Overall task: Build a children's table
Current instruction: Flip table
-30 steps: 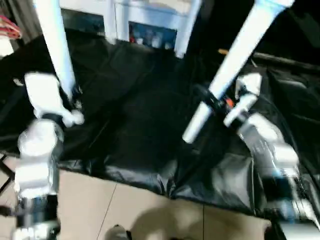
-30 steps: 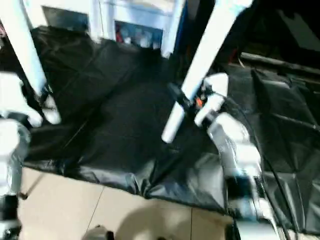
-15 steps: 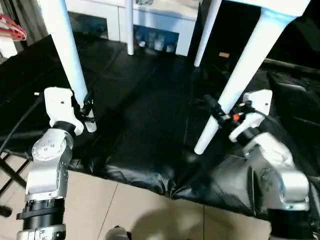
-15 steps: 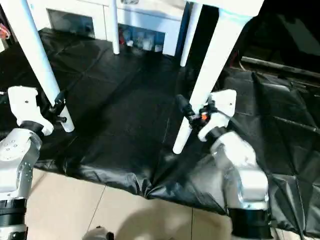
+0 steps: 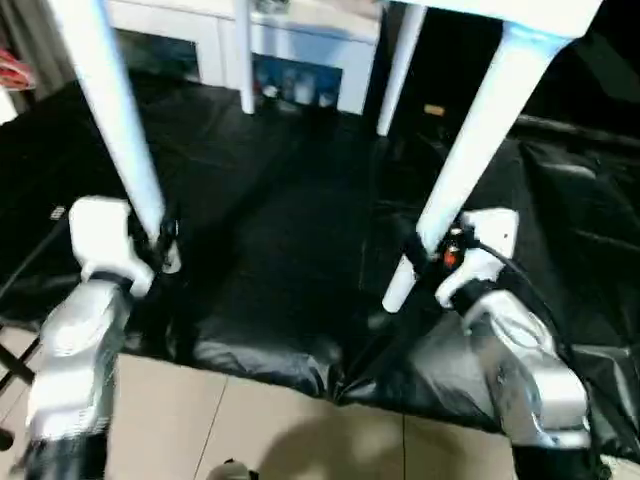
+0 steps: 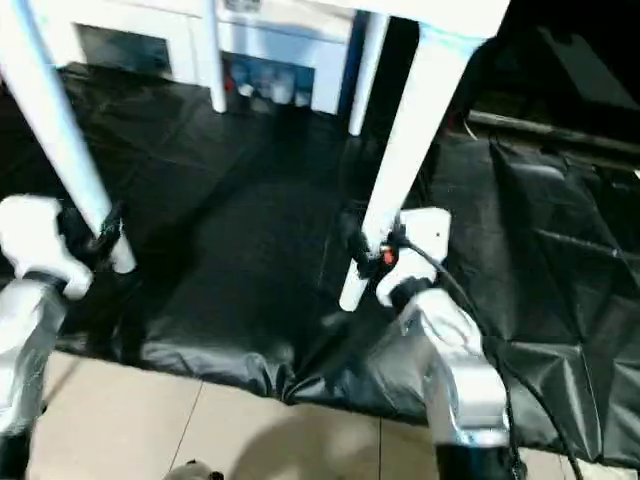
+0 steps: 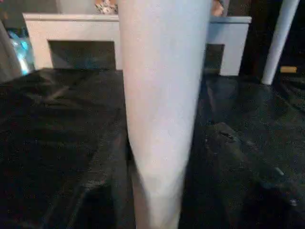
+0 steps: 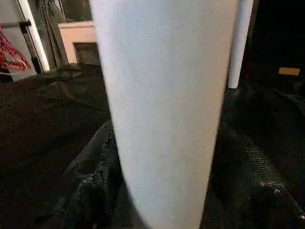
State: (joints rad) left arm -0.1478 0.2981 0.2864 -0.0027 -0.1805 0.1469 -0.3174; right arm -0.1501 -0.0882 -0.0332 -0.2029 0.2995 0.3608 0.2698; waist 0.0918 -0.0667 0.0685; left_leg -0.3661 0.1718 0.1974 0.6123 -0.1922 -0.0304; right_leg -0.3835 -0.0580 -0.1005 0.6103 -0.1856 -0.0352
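Table upright on its four legs, a hand at each near leg

The children's table point(image 5: 520, 12) is seen standing on the black sheet point(image 5: 290, 230), its two far legs near the white cabinet point(image 5: 290, 50). The left hand point(image 5: 160, 245) is set low on the near left leg point(image 5: 115, 120), the right hand point(image 5: 425, 250) low on the near right leg point(image 5: 475, 140); both legs run steeply upward from the hands. Whether the fingers are clamped or parted cannot be told. A release and withdrawal toward the robot is judged to be what remains.
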